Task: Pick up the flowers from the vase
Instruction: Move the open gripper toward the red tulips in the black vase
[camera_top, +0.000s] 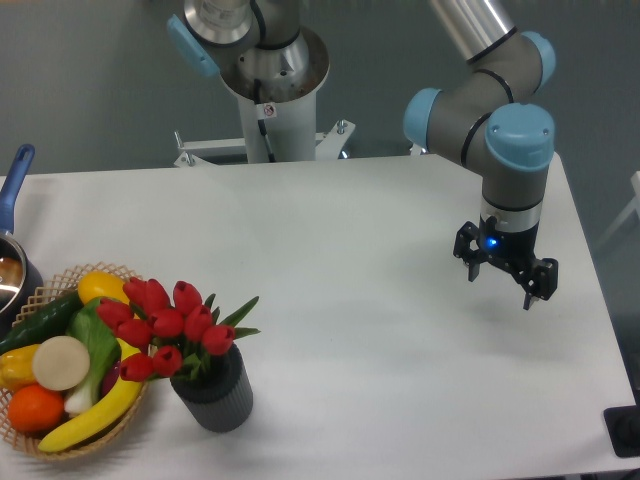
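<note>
The flowers (170, 325), a bunch of red tulip buds with green leaves, stand in the vase (214, 393), a short dark grey ribbed cylinder near the table's front left. My gripper (503, 287) hangs over the right side of the table, far to the right of the flowers, pointing down. Its two fingers are spread apart with nothing between them.
A wicker basket (60, 445) of fruit and vegetables sits just left of the vase, touching the blooms' side. A pot with a blue handle (12, 190) is at the left edge. The robot base (270, 90) stands behind the table.
</note>
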